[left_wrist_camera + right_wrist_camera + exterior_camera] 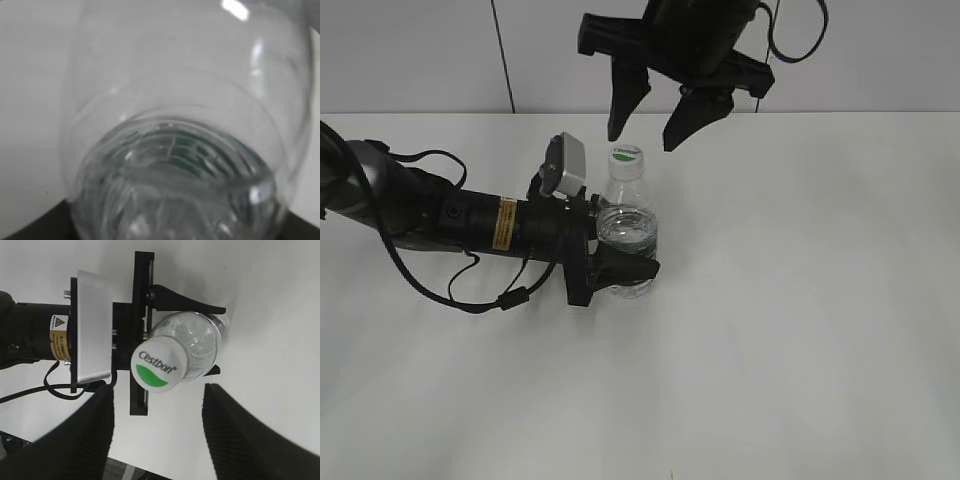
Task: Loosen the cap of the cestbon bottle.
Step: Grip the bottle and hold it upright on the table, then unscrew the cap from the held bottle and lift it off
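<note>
Where the exterior view looks down on the table [800,330], we see the left gripper [625,268] clamped around the upright cestbon bottle [626,232]. Left wrist: bottle fills the frame. Right wrist: the right gripper [157,432] hangs spread above the cap [158,363].

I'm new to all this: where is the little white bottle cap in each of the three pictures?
Exterior view: the cap sits just left of centre, upper half, below the open right gripper.
Left wrist view: not in it; only the clear body of the bottle shows, close up.
Right wrist view: near the centre, seen from above, lettering and green mark up.
Shared landmark: the bottle, held by the left gripper.
</note>
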You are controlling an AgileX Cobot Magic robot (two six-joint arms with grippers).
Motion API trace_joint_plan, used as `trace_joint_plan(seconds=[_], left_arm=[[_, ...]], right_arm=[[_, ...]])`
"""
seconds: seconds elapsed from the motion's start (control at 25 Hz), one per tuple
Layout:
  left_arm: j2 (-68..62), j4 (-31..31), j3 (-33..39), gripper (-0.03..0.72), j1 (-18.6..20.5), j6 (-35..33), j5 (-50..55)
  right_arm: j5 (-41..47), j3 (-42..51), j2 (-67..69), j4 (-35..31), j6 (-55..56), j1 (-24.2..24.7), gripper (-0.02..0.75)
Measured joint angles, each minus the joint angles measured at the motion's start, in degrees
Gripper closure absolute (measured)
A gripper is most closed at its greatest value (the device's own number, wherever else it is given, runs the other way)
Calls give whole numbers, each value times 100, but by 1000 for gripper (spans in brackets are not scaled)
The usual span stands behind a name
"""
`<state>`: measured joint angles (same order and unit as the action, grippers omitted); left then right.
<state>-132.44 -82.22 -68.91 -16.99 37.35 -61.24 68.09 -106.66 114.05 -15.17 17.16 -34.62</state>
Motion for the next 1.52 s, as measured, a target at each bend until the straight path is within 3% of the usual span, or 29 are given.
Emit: trace_joint_plan(seconds=[0.36, 1.32, 1.52], left_arm=[[0, 0, 0, 275, 0, 0, -4], [0, 0, 0, 276, 0, 0, -11], [0, 0, 0, 276, 0, 0, -11]], right_arm=[[-562, 0, 83, 178, 7, -47, 309], [-348, -7, 469, 31, 7, -102, 311], [-284, -7, 469, 38, 7, -102, 363]])
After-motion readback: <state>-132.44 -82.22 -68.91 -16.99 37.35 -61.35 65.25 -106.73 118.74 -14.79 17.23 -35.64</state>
